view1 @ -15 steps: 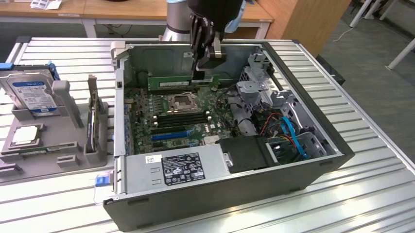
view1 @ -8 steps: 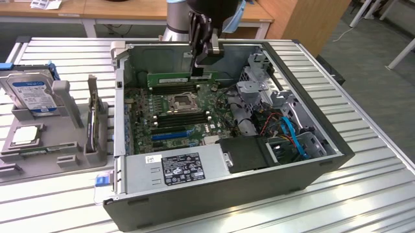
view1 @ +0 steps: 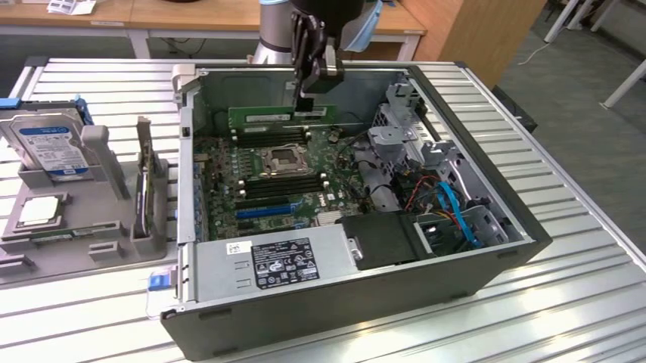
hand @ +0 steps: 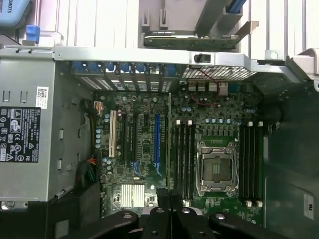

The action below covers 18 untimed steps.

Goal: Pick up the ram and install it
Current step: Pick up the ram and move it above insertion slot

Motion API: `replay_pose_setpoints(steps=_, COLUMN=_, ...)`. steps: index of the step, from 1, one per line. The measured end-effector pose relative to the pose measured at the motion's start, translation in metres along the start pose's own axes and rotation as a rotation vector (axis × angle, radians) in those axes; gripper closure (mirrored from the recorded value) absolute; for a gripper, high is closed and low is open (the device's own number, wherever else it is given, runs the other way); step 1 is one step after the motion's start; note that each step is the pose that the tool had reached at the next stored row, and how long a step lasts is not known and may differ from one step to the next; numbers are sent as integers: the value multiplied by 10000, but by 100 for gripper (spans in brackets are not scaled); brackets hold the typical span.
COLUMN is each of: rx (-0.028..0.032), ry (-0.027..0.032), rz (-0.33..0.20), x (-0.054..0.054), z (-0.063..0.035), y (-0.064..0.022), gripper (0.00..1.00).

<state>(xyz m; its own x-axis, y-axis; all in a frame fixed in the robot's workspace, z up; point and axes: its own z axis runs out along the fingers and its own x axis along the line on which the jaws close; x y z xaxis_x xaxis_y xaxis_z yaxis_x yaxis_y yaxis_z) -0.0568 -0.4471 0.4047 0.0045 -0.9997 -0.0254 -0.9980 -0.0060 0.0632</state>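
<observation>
Exterior view: high, oblique, mid-range. Looks down across table (view1: 565, 302) into open case (view1: 353, 325) from power supply (view1: 272, 261) end. Whole case in frame.
Wrist view: close, above case, faces straight down onto motherboard (hand: 144, 144).
Overlap: motherboard, CPU socket (hand: 215, 169), power supply, ram (view1: 281, 117). Ram broadside in exterior view, edge-on in wrist view.

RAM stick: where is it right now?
In the exterior view, the long thin green RAM stick hangs in the black claw inside the open grey computer case, near its far wall, raised over the motherboard close to the square silver CPU socket.
</observation>
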Motion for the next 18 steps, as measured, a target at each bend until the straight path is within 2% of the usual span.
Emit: replay_pose_setpoints(steps=18, rx=0, ry=0, rz=0, x=-285, z=23, y=-3, gripper=89)
